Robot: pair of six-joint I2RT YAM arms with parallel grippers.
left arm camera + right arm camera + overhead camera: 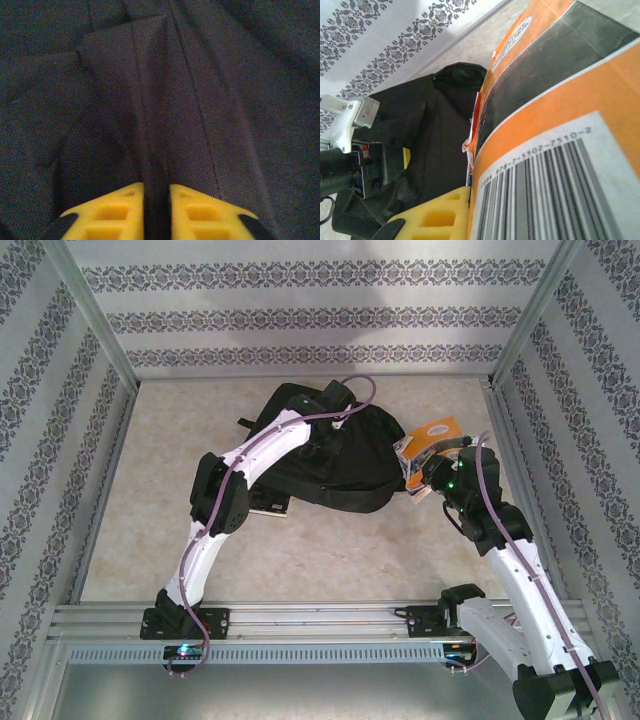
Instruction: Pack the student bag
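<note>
Two claws meet at a black bag [345, 475] that lies slumped on the bench [300, 560], toward its far side. Left claw [156, 202]: yellow fingers [200, 212] drawn narrow, pinching a raised fold of the bag's fabric between them. Right claw [428, 473]: clamped on an orange book [432, 438] with a barcode, held tilted just beside the bag's right edge.
</note>
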